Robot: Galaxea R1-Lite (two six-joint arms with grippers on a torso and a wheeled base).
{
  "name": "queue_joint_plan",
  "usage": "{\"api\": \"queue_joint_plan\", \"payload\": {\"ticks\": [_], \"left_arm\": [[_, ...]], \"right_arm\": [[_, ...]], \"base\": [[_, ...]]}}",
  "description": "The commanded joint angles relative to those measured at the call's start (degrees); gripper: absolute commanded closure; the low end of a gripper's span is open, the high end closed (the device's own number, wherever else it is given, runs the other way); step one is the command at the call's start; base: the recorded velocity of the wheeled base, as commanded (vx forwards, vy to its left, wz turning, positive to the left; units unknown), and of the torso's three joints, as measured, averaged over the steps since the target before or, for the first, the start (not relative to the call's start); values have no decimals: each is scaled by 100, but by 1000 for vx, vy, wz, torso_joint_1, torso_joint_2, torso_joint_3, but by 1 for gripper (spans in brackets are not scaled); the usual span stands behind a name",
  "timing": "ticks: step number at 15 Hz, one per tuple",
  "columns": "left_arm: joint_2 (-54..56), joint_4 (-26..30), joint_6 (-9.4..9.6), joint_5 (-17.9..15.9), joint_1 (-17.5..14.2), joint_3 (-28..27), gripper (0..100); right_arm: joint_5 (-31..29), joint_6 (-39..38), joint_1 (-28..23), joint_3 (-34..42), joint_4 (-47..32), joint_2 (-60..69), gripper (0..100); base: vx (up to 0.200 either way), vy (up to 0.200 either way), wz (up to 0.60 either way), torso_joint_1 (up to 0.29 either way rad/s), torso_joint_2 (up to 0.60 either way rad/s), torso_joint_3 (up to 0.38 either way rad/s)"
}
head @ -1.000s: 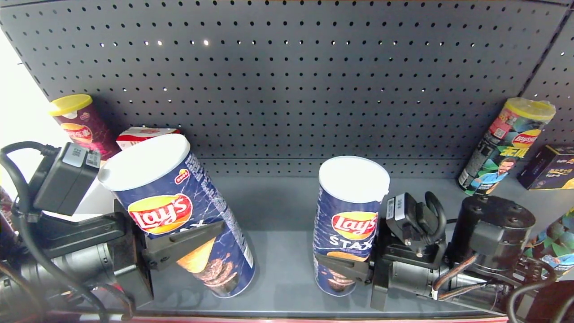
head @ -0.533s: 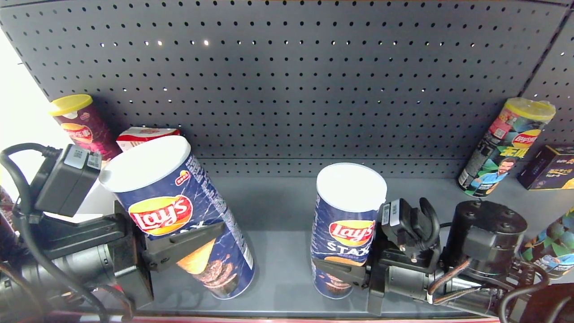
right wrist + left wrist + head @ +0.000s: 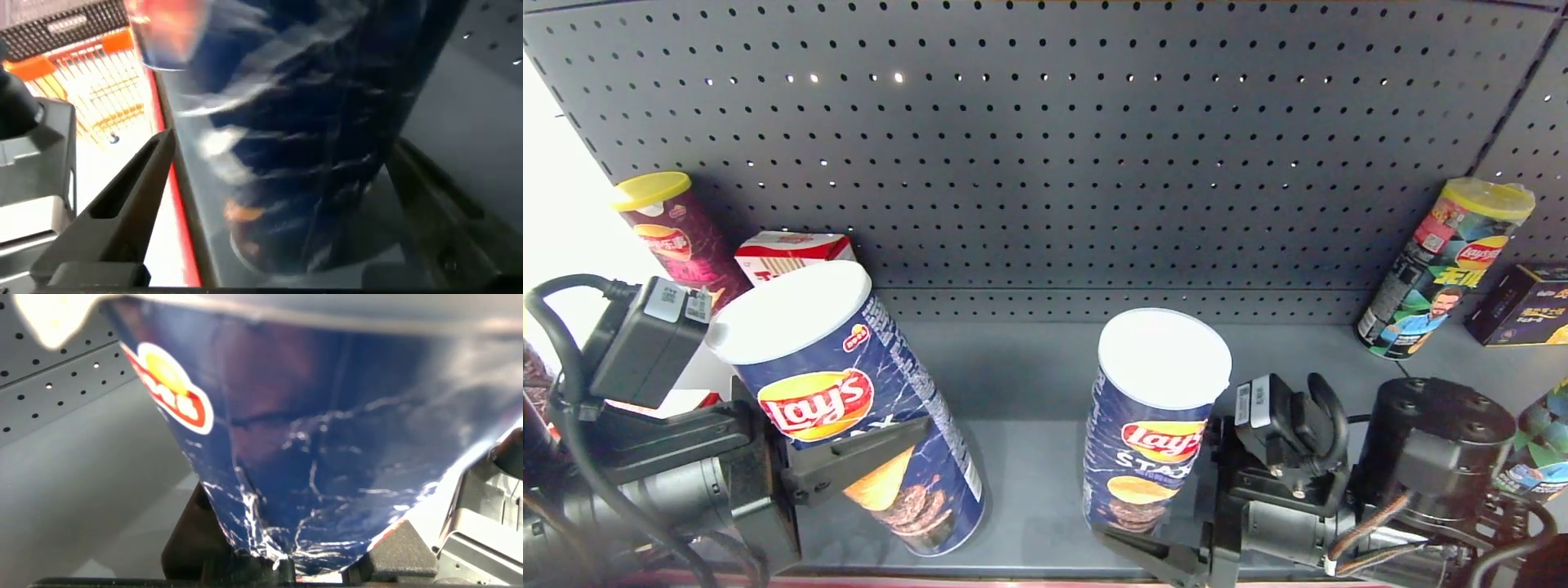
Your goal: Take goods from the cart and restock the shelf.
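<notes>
1. The left gripper (image 3: 874,453) is clamped on the left can (image 3: 841,384), which looks tilted, its base above the shelf (image 3: 1029,384) near the front edge; set it upright before releasing
2. The right gripper (image 3: 1143,531) sits open around the right can (image 3: 1147,433), upright near the front edge; draw straight back, brushing nothing
3. The right wrist view shows gaps between fingers and can, plus an orange wire basket (image 3: 90,90); the head view shows the tilt
</notes>
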State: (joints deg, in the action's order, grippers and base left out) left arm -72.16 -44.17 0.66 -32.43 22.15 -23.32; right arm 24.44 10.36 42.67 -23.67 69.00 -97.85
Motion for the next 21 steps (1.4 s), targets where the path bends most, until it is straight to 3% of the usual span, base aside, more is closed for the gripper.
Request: {"api": "queue_joint_plan", "payload": {"ticks": [1, 5, 8, 10, 14, 18, 21], "left_arm": [[9, -4, 4, 0, 0, 3, 100], [17, -4, 4, 0, 0, 12, 100], [96, -4, 4, 0, 0, 38, 100], [149, -4, 4, 0, 0, 117, 100], [193, -13, 13, 0, 9, 170, 100], [255, -13, 13, 0, 17, 117, 100], [307, -13, 13, 0, 26, 73, 100]], "right_arm": [[-1, -8, -39, 249, 0, 610, 0], [-10, -8, -303, 917, -106, 2069, 0], [-10, -8, -865, 1559, -273, 3211, 0], [-54, -17, -1155, 1796, -1178, 4204, 0], [-1047, -201, -1226, 1787, -3806, 6331, 0], [-1767, -641, -1445, 1893, -5388, 8072, 0], [-1926, -816, -1850, 1998, -6390, 9188, 0]], "base": [[0, 0, 0, 0, 0, 0], [0, 0, 0, 0, 0, 0], [0, 0, 0, 0, 0, 0], [0, 0, 0, 0, 0, 0], [0, 0, 0, 0, 0, 0], [0, 0, 0, 0, 0, 0], [0, 0, 0, 0, 0, 0]]}}
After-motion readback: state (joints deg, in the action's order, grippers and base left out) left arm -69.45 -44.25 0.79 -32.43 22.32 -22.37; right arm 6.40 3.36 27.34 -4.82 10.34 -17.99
